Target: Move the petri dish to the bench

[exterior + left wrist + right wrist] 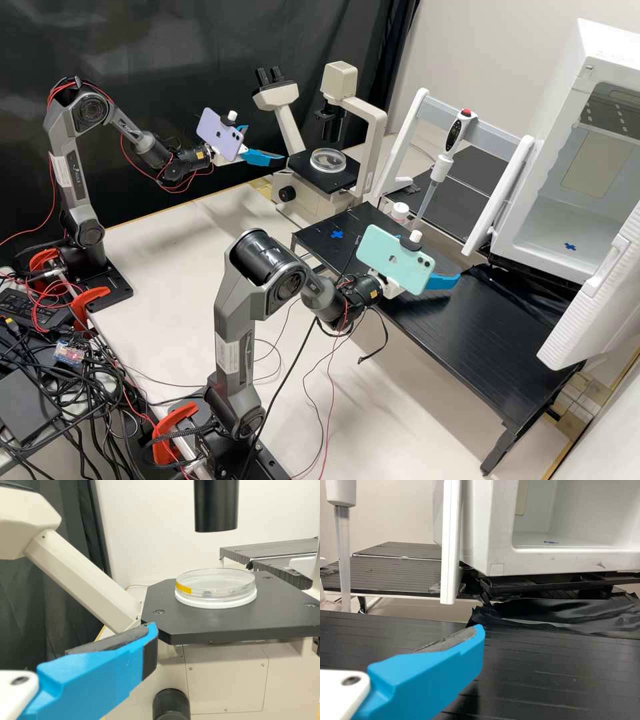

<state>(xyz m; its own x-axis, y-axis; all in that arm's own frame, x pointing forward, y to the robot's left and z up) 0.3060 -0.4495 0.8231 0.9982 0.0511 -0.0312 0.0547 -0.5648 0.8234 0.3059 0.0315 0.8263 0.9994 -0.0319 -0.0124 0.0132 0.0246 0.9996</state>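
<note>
One right tool and one left tool gape empty, one petri dish on one microscope.

You get bright, diffuse light, with soft shadows on the pale tabletop, faint sheen on the black curtain and glare on the crumpled plastic.

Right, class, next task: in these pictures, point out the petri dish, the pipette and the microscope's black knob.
Petri dish (216,587): left wrist view, on its clear upper part.
Pipette (455,135): high view, on its handle.
Microscope's black knob (171,706): left wrist view, on its body.
</note>
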